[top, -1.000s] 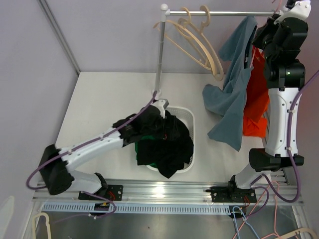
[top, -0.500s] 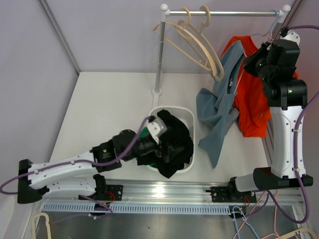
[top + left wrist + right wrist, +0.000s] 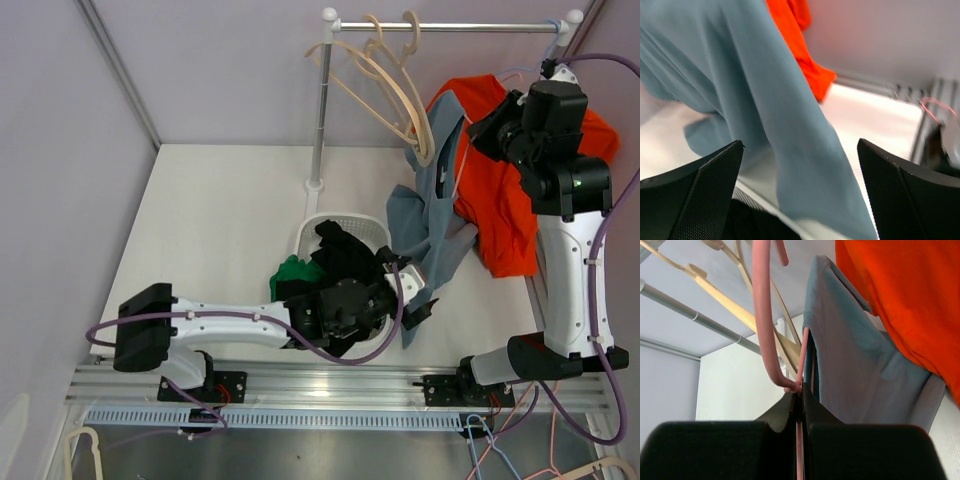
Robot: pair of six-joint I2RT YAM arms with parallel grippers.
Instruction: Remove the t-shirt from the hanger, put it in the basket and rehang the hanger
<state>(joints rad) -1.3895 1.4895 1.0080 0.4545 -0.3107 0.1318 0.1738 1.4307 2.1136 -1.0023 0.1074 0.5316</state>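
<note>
T-shirt (image 3: 440, 210), grey-blue, hangs from a pink hanger (image 3: 762, 315) high on the right, close under the rail (image 3: 450, 27). Its long axis runs down and toward the near edge, and the lower hem trails onto the table (image 3: 220, 220) just beside the basket (image 3: 310, 232). An orange shirt (image 3: 500, 200) hangs behind it, touching it along the upper edge.

Right gripper (image 3: 801, 390) has its fingers pressed together on the hanger's thin wire just below the hook, so it carries hanger and shirt both.

Left gripper (image 3: 800, 145) lies low, stretched across the basket, fingers spread wide. In its wrist view a fold of the shirt falls straight ahead, between the two pads (image 3: 700, 185), but I cannot tell whether the cloth is already inside the gap or just in front of it.

So the left arm is much the nearer to the hem, and the shirt lies ahead of it and upward. The next move likely calls for closing on that fold and pulling down and away from the hanger, along the shirt's length. The orange shirt could drag along with it.
</note>
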